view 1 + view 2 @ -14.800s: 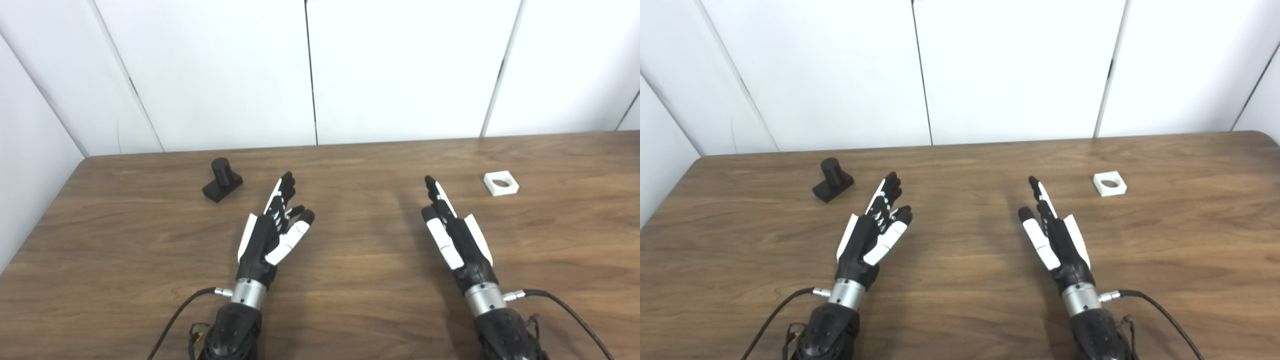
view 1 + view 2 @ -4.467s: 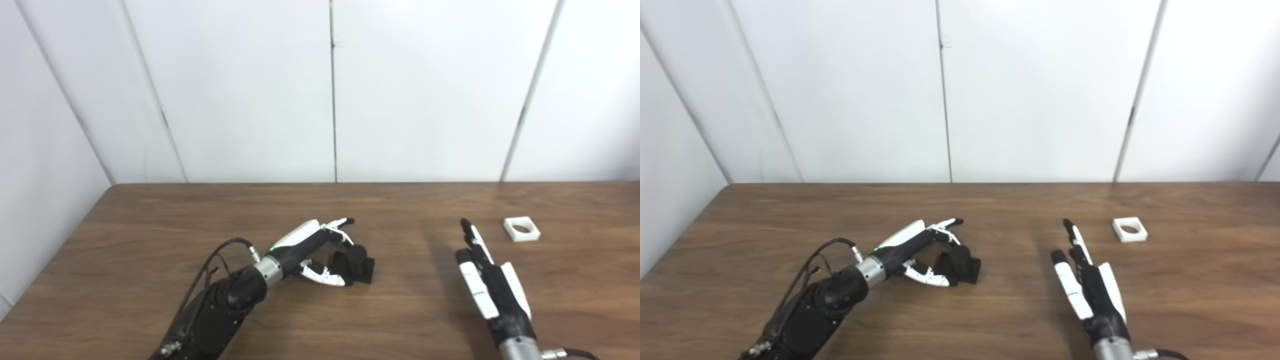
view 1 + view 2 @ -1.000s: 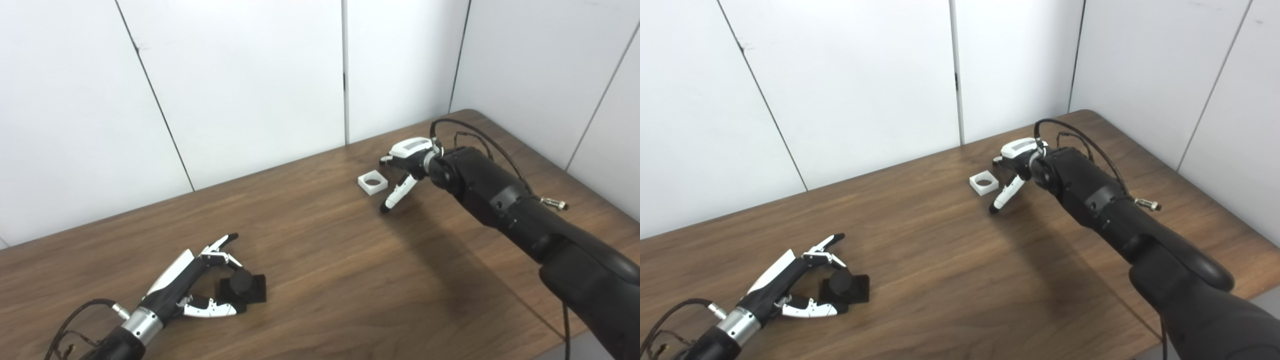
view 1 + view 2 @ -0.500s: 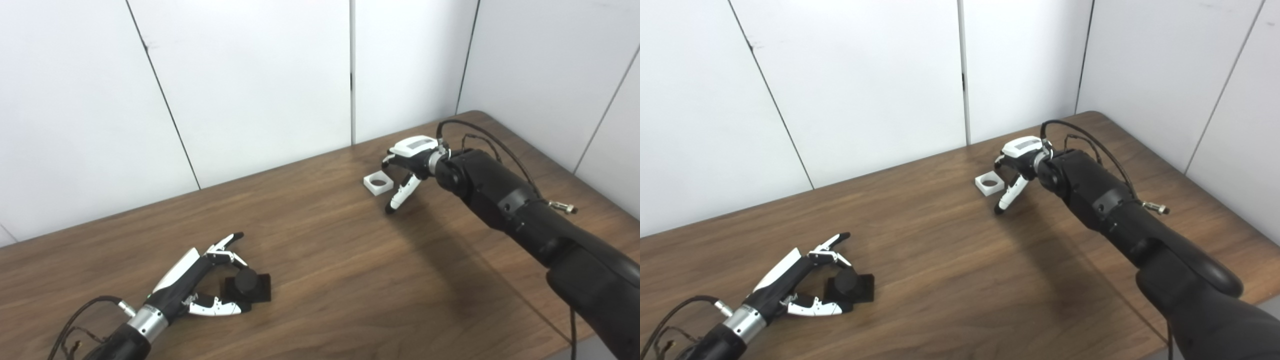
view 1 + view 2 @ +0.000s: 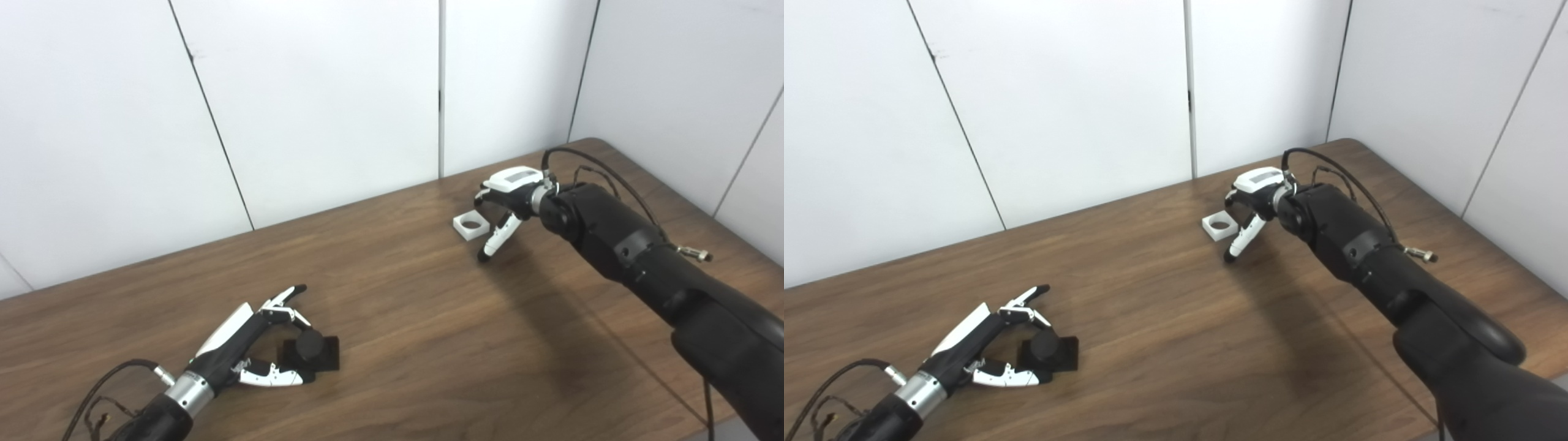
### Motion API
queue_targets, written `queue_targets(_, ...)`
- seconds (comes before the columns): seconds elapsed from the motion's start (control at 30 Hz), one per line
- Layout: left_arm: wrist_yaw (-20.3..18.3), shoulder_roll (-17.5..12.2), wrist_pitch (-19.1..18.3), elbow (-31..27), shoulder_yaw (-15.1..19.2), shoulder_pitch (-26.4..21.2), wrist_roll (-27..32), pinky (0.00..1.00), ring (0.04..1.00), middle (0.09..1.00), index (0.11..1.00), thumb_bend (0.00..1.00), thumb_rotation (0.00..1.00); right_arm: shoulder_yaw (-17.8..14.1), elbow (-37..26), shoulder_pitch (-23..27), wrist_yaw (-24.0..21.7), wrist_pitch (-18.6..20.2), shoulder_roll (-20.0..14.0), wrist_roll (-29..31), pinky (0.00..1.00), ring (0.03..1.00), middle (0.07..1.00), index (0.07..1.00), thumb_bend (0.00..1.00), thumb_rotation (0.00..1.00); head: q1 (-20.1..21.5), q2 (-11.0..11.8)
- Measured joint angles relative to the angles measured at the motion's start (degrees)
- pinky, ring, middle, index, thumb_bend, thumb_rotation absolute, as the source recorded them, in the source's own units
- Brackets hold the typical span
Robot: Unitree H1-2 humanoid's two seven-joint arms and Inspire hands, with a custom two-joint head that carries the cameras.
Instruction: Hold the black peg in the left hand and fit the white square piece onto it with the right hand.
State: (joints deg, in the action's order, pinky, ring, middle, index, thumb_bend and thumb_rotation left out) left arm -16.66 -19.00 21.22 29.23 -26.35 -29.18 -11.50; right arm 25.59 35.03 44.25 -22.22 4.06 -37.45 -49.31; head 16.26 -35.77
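Observation:
The black peg, a short cylinder on a square base, rests on the wooden table at lower left. My left hand lies around it with fingers apart, thumb below the base and fingers above the cylinder; it looks to be touching but not clasping. The white square piece with a round hole lies flat at the far right. My right hand hovers just right of it, fingers curled down by its far edge, thumb pointing down to the table, nothing held.
White wall panels stand close behind the table's far edge. The table's right corner and edge run just behind my right arm. A cable trails from my left wrist.
The whole picture has shifted right as the camera turned. My right hand keeps its place beside the white piece. My left hand and the peg stay put.

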Motion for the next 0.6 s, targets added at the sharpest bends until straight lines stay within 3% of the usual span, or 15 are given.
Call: queue_targets(0.6, 0.0, -0.1, -1.58, -1.85, 0.16, 0.8, -0.24, 1.0, 1.0, 1.0, 0.49, 0.52, 0.08, 0.77, 3.25, 1.63, 1.43, -1.11, 1.18, 0.36, 1.0, 1.0, 1.0, 0.897, 0.86, 0.61, -0.7, -0.62)
